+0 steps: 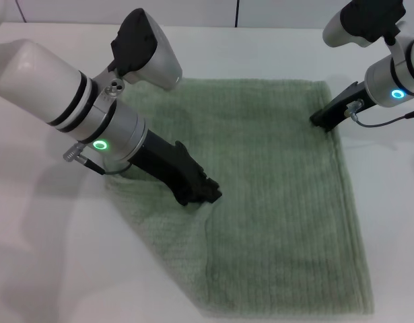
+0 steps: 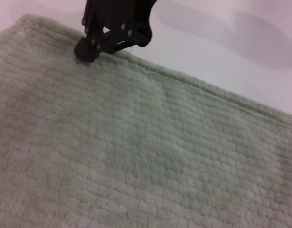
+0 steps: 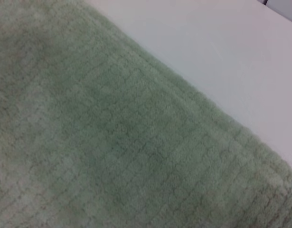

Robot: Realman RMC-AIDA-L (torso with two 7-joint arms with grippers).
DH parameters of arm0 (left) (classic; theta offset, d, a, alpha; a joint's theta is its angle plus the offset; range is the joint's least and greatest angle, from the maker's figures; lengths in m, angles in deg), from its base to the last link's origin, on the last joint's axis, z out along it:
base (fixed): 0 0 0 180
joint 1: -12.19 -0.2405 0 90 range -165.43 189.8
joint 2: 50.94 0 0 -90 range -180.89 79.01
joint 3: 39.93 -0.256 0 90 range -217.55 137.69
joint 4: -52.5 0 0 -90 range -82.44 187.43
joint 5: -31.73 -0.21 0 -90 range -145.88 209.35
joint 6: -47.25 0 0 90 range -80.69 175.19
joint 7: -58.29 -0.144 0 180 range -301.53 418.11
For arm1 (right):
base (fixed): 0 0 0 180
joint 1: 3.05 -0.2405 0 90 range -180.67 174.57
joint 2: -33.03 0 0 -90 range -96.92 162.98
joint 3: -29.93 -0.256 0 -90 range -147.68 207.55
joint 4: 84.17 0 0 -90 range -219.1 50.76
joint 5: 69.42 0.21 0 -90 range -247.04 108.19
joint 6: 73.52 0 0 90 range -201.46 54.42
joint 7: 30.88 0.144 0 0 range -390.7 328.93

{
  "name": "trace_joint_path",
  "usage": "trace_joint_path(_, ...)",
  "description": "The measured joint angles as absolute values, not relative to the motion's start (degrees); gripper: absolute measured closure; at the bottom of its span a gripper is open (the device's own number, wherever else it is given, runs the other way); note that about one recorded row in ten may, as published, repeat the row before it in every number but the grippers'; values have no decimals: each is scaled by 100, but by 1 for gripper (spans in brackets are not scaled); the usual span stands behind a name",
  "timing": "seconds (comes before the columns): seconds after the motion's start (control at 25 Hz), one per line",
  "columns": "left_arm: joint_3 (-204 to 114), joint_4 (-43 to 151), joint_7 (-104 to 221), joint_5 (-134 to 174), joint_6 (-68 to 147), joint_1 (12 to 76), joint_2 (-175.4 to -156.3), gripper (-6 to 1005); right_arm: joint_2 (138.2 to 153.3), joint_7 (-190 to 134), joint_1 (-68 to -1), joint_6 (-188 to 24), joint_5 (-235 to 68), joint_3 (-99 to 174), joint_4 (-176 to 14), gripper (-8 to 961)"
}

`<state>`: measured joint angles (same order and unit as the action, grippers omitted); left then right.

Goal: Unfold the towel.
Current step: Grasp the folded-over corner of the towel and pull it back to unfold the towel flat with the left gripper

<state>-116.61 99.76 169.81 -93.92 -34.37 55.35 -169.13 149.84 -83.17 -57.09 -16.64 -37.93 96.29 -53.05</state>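
The sage-green towel (image 1: 274, 202) lies spread on the white table, with a crease running toward the near edge from my left gripper. My left gripper (image 1: 198, 192) is low on the towel's left-middle part, closing on the cloth. My right gripper (image 1: 326, 121) is at the towel's far right corner, shut on the hemmed edge. It also shows in the left wrist view (image 2: 89, 50), at the towel's edge (image 2: 193, 85). The right wrist view shows only ribbed towel (image 3: 112, 142) and table.
The white table (image 1: 52, 256) surrounds the towel on all sides. The towel's near edge (image 1: 287, 313) lies close to the table's front. The left arm's body (image 1: 72, 101) reaches over the towel's far left corner.
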Motion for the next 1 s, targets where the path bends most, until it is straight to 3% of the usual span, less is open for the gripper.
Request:
trace_joint_path(0.04,-11646,10020,16986,-9396,-3487,5523,-16911,845,14984,-8317,-5709,-1666,-3795,9629,-5306,954)
trace_joint_path(0.48,-10977,10647,16885,-9459,-4380,5306,-16852,953,14984,-8317,-5711,-1691,-3801,9638,-5306,954)
trace_joint_path(1.0,-10388,10812,16906,-9797,-5218,5198,-16753,974,14984,-8317,-5719,-1693,-3807,9655,-5306,953)
